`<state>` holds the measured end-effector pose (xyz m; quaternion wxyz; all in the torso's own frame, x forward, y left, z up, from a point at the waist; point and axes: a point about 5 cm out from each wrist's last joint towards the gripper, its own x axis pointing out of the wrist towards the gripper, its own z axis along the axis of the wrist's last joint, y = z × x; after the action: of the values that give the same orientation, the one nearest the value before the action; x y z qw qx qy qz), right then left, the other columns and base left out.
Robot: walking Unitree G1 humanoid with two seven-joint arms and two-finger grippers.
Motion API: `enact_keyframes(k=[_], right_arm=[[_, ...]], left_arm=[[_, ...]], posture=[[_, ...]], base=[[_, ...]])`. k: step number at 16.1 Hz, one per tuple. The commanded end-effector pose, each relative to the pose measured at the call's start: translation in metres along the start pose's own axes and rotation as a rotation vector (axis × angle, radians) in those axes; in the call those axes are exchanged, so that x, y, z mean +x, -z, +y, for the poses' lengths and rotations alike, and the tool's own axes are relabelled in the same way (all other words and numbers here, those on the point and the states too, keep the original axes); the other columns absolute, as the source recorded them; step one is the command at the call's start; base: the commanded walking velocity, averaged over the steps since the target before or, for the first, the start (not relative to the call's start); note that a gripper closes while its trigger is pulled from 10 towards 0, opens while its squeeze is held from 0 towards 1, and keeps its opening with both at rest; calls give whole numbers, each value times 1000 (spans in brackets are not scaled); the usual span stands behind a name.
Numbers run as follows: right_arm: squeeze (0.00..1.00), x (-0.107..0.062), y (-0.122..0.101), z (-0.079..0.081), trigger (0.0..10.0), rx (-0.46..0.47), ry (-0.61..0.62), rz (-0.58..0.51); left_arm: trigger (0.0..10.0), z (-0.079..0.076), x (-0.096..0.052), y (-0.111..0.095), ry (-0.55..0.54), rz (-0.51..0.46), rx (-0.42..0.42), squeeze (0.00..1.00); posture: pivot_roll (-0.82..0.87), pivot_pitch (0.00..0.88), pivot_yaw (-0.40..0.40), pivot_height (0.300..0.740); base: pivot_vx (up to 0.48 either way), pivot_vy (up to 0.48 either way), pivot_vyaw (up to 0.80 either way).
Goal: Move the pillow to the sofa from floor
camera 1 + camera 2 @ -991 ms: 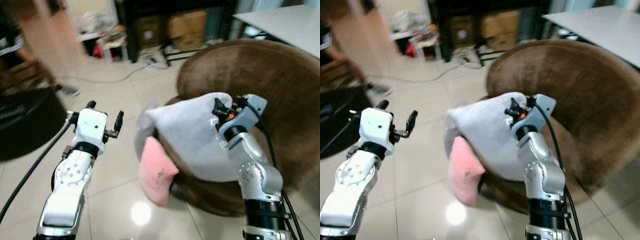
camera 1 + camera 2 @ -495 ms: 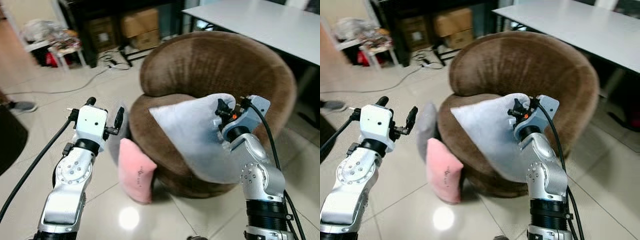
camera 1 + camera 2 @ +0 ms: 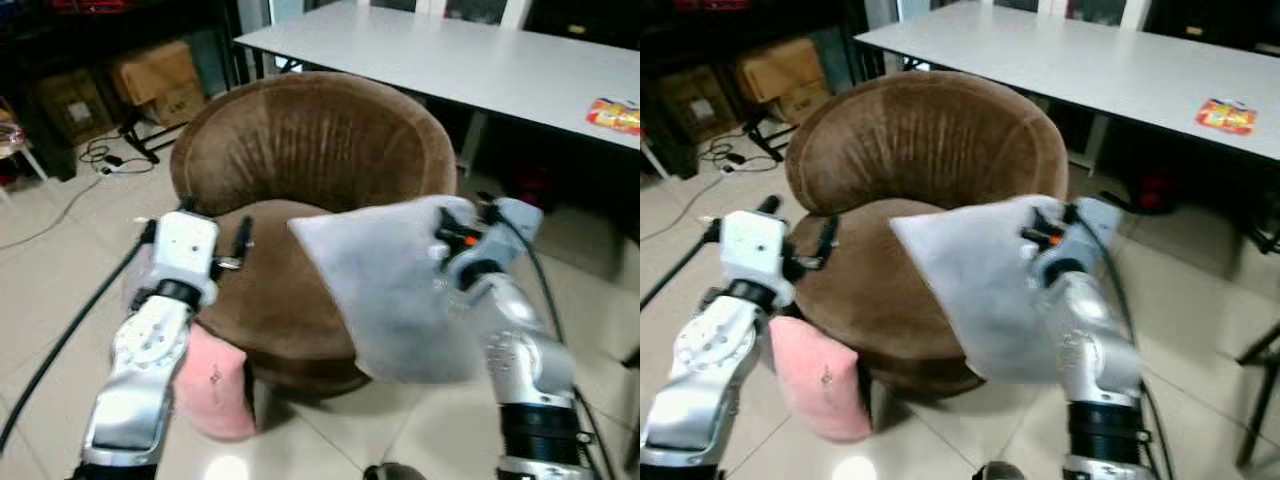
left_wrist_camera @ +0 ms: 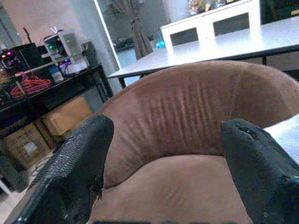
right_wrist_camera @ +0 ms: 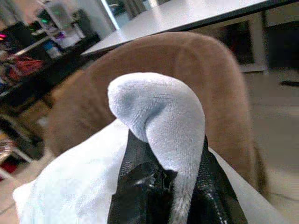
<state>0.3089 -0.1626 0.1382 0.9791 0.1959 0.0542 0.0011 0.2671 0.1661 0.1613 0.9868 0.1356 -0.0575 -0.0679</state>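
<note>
A pale grey pillow (image 3: 385,290) hangs in the air in front of the round brown sofa chair (image 3: 300,150), partly over its seat. My right gripper (image 3: 452,232) is shut on the pillow's upper corner; in the right wrist view the grey corner (image 5: 161,121) bulges out between the black fingers (image 5: 135,186). My left gripper (image 3: 215,230) is open and holds nothing, raised over the left part of the seat. In the left wrist view its two fingers (image 4: 79,172) stand wide apart facing the chair's backrest (image 4: 187,107).
A pink pillow (image 3: 215,385) leans on the floor against the chair's front left. A long white table (image 3: 450,60) stands behind the chair with a colourful packet (image 3: 615,113) on it. Cardboard boxes (image 3: 155,75) and cables (image 3: 105,155) lie at the back left.
The camera has swung right, so the chair now sits in the middle with the table behind it. The right gripper still holds the pillow; the left gripper now stands over the seat.
</note>
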Motion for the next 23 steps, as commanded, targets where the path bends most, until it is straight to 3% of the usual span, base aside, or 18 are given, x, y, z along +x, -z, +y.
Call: enact_keyframes(k=[1,23], right_arm=[[0,2,-7,20,10000,3,-79,-42],[0,5,-23,39,10000,13,-225,-104]], left_arm=[[10000,9,-4,1,-29,8,11,0],[10000,9,-6,-1,-30,-4,-5,0]], posture=[[-30,0,50,740],[-13,0,39,740]], base=[[270,0,0],[276,0,-36]])
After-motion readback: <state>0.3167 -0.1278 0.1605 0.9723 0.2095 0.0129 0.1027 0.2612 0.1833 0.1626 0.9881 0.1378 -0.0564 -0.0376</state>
